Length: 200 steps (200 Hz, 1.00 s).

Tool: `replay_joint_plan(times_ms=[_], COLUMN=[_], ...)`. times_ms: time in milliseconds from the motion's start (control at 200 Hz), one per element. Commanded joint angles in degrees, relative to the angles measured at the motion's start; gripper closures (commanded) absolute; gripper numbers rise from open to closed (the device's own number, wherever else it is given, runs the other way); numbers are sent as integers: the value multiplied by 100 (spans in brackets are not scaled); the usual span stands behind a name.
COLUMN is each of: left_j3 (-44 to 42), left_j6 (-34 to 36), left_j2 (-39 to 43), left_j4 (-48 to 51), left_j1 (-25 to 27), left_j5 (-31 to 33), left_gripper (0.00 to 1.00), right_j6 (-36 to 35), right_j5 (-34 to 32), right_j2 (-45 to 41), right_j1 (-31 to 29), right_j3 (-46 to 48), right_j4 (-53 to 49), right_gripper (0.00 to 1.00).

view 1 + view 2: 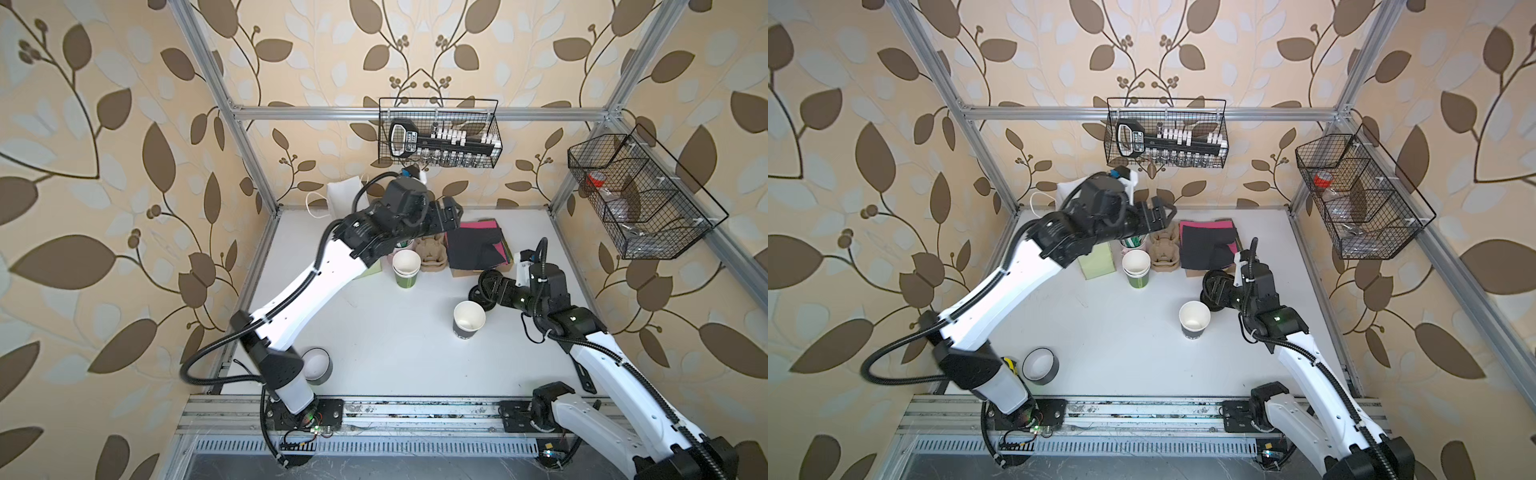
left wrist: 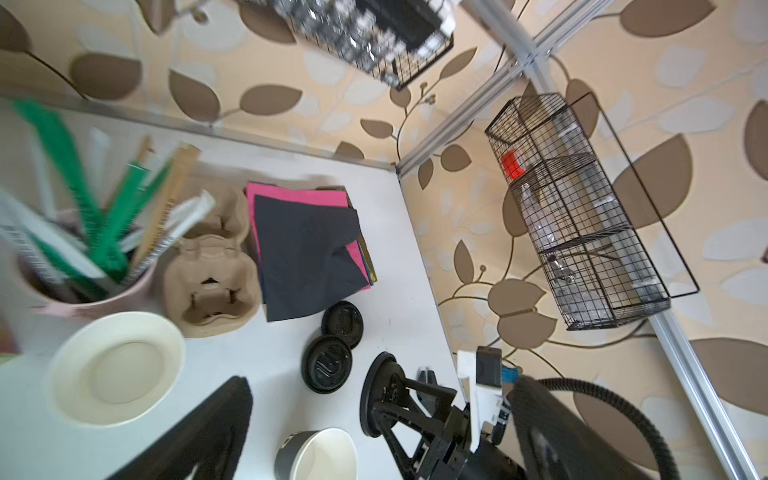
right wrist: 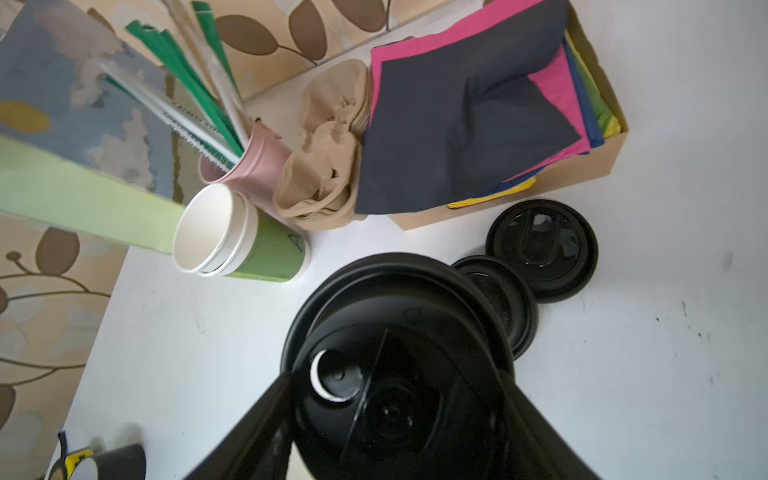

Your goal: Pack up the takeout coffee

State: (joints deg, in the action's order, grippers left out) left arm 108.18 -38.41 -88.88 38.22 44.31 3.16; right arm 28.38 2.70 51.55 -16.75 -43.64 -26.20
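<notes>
Pulp-brown cup carriers are sitting at the back of the white table. They are crowded between a stack of green paper cups and a cardboard tray of soft pink and dark napkins. A pink cup of straws is standing just behind the green stack. Two loose lids are lying flat just beside the tray, touching each other. A roll of dark tape is lying near the left arm's base.

The paper cup, white inside with a dark wall, is standing upright and uncovered in open space right of the table's middle. The right gripper is hanging just behind it, between the cup and the loose lids. Its fingers are pinching a round black sip lid across the rim, tilted on edge. The left gripper is hanging high over the carriers, jaws spread wide and holding nothing.
</notes>
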Motion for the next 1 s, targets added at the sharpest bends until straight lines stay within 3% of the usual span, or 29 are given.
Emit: replay_joint_plan(times_ms=[0,165,575,995], left_j3=[-833,-1929,-4356,-4715], left_j6=[751,1196,1988,2009], left_j2=[567,1792,3646,3845], left_j4=[607,966,751,564], left_j1=[48,49,43,42], left_j5=[930,1452,2979,2998], left_gripper=[1,1,1,1], right_j6=[-290,-333,-553,-545], right_j5=[-434,-670,-1054,-1298], right_j2=[191,649,1290,1748], right_j1=[-536,-1327,-1926,-2086], right_j3=[-504,-1080,-1689,-1527], right_j4=[-1199,-1994,-2717,-2328], right_gripper=[41,41,41,41])
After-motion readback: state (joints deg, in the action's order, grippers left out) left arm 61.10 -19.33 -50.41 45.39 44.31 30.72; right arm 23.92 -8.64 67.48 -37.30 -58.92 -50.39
